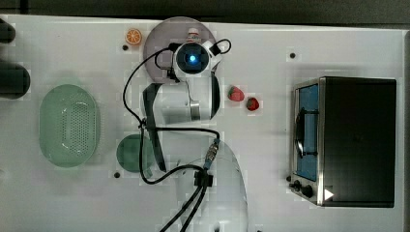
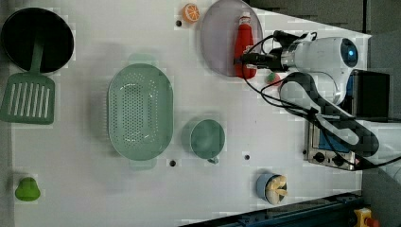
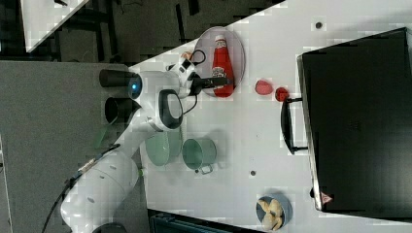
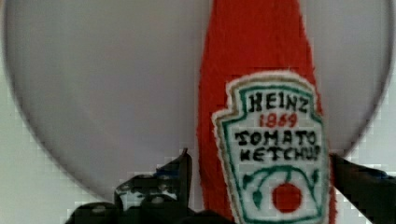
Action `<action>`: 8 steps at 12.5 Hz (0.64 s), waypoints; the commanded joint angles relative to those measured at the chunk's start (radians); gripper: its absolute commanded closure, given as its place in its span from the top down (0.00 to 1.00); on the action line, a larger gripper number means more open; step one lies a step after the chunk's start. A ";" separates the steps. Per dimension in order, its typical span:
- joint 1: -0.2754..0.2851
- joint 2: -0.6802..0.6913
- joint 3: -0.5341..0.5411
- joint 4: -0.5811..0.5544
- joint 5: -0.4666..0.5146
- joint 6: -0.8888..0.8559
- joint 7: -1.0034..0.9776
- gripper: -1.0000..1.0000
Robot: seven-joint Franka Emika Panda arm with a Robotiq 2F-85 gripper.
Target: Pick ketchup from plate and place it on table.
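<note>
The ketchup (image 4: 261,93), a red bottle with a white label, lies flat on the pale lilac plate (image 4: 102,93). My gripper (image 4: 268,172) is open and straddles the bottle's lower body, with one dark finger (image 4: 180,170) on each side of the label. In the left view the ketchup (image 2: 243,38) lies on the plate (image 2: 217,42) with the gripper (image 2: 242,60) down over it. In the right view the gripper (image 3: 224,81) crosses the ketchup (image 3: 222,56) on the plate (image 3: 206,48). In the top view the arm covers most of the bottle, leaving its white cap (image 1: 194,34) showing on the plate (image 1: 154,48), at the far edge of the white table (image 1: 290,125).
Two strawberries (image 1: 236,94) lie just right of the plate in the top view, and an orange slice (image 1: 133,36) lies to its left. A green basket (image 1: 69,124), a green cup (image 1: 131,153) and a toaster oven (image 1: 353,140) stand further off. My cables (image 1: 145,145) trail over the table.
</note>
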 commanded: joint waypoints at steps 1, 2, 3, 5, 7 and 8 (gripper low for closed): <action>0.004 0.022 -0.007 0.011 -0.011 0.064 -0.037 1.00; 0.004 0.032 -0.007 0.011 -0.011 0.083 -0.037 1.00; 0.004 0.037 -0.005 0.011 -0.011 0.091 -0.038 1.00; 0.006 0.037 -0.006 0.013 -0.011 0.092 -0.038 0.96; 0.005 0.035 -0.008 0.013 -0.011 0.092 -0.037 0.72; 0.005 0.031 -0.006 0.014 -0.011 0.095 -0.037 0.65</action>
